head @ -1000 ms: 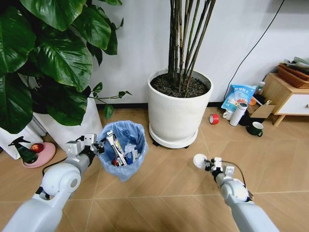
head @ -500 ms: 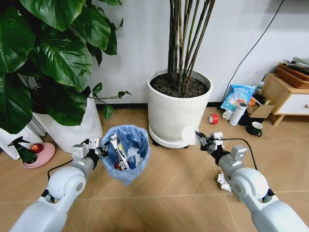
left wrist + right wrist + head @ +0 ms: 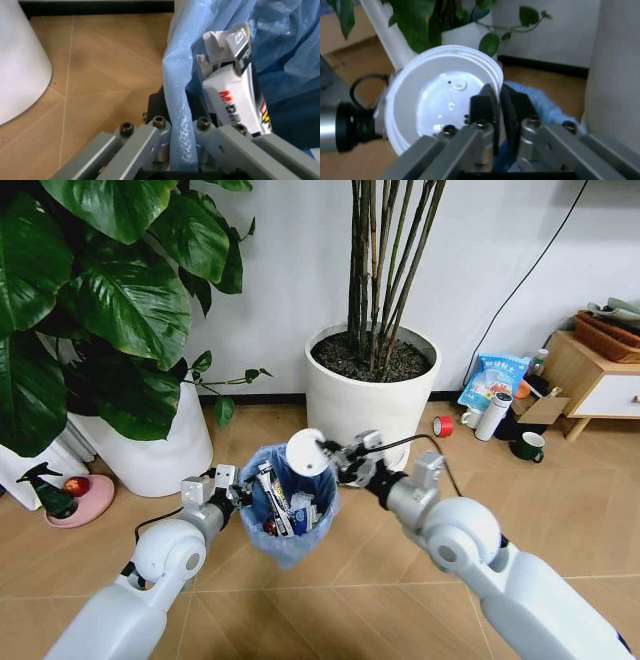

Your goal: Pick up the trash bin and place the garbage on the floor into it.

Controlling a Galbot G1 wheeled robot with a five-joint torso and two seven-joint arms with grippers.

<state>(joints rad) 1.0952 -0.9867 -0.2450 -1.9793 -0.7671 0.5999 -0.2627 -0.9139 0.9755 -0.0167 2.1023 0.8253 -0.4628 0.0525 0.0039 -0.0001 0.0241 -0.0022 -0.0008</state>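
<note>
At far left, a broad-leaved plant in a white pot is crowding the corner, with a pink dish on the floor beside it. The left gripper is clamping the rim of the trash bin, its fingers pinching a fold of the light blue liner; the bin appears to be standing on the chevron tiles, just in front of the two pots. Inside, a blue-white carton and a red can are already lying. Over the bin's mouth, the right gripper is gripping a white round tub by its edge, so the step in hand looks to be the drop: the jaws need only part once the tub is sitting squarely above the opening. Just behind, the big white pot holding a bamboo-like plant is leaving little room for the right arm. Farther right, a red tape roll, a white bottle, a dark green mug and a wooden cabinet are lining the wall.
</note>
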